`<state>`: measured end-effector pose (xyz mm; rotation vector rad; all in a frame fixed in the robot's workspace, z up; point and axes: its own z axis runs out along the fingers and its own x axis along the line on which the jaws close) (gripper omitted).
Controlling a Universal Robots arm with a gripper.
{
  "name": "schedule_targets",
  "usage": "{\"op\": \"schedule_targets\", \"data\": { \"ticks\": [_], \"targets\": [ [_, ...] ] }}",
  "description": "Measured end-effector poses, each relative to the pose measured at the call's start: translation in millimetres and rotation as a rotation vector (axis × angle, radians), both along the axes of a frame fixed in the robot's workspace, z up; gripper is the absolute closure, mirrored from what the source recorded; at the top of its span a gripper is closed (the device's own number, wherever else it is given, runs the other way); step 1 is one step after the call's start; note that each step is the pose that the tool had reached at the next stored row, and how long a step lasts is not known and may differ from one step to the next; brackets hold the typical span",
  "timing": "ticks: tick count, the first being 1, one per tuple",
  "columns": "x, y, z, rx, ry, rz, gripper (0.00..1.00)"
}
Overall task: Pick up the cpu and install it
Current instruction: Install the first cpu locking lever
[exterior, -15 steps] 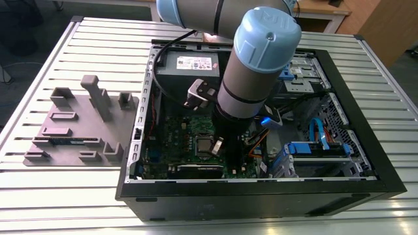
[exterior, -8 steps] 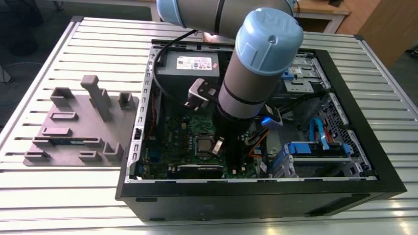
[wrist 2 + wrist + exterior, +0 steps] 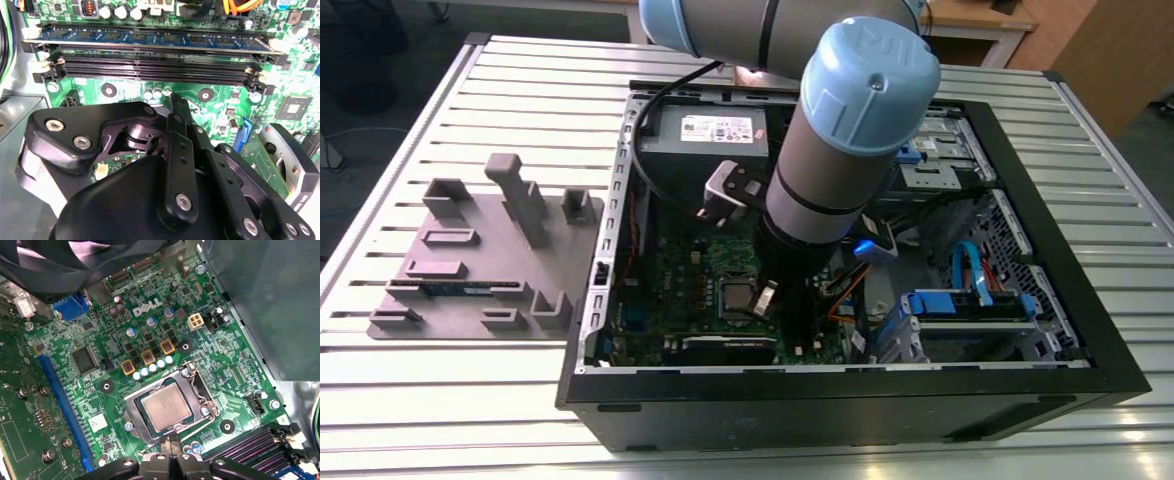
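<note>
Hovered low inside the open case [image 3: 1014, 250], pincer [image 3: 171, 444] closed to a thin tip, gripping nothing. Sat directly beyond that tip: cpu [image 3: 166, 410], flat in the socket [image 3: 196, 390] of the motherboard [image 3: 225, 347], silver top up.

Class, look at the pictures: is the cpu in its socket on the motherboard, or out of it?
In. The cpu lies flat inside the metal socket frame, with the hand at its edge.

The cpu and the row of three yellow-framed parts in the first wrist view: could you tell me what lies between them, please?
In the first wrist view, a curved row of small pale round capacitors and the socket's metal frame lie between the cpu and the yellow-framed parts.
</note>
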<state>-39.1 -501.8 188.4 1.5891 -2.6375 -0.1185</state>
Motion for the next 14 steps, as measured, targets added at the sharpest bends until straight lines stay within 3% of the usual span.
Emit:
{"op": "schedule_targets", "data": {
  "ticks": [10, 14],
  "targets": [
    [0.0, 0.1, -0.1, 0.0005, -0.0001, 0.000, 0.89],
    [3.6, 1.0, -1.0, 0.0034, -0.0008, 0.000, 0.89]
  ]
}}
